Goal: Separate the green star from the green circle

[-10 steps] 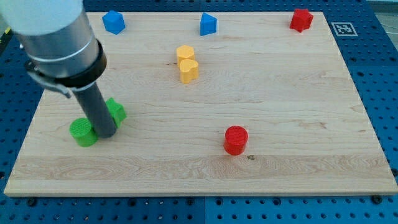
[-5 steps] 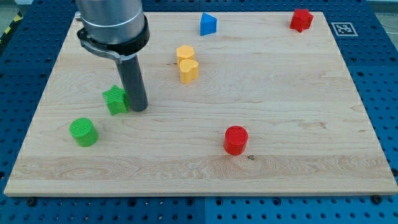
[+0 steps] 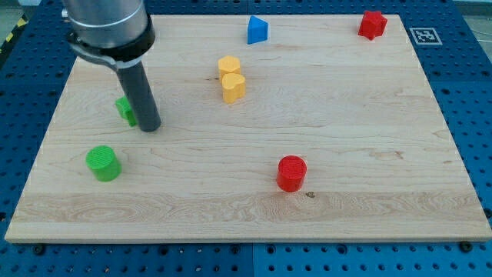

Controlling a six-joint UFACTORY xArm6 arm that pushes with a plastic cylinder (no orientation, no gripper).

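A pale wooden board (image 3: 346, 131) fills most of the view, lying on a blue perforated table (image 3: 469, 92). The grey arm (image 3: 108, 27) comes down from the view's top left and narrows to the dark rod; there are no fingers here, nothing open or closed, only my tip (image 3: 150, 127), which rests on the board at the view's left. The green star (image 3: 124, 109) sits just to the view's left of the rod and seems to be touching it, though most of the star is hidden behind the rod, so I cannot tell which way its points face or whether it has any long axis. The green circle (image 3: 102, 163) stands apart from the star, lower and further toward the view's left, near the board's left edge; bare wood shows between the two, and my tip lies up and to the view's right of the circle. The red circle (image 3: 291, 172) stands low in the middle of the board, well apart from the rest. Two yellow blocks (image 3: 231, 77) touch each other, one above the other, up the board from the red circle. A blue block (image 3: 257, 30) sits near the top edge, and a red block (image 3: 372, 24) sits in the top right corner.
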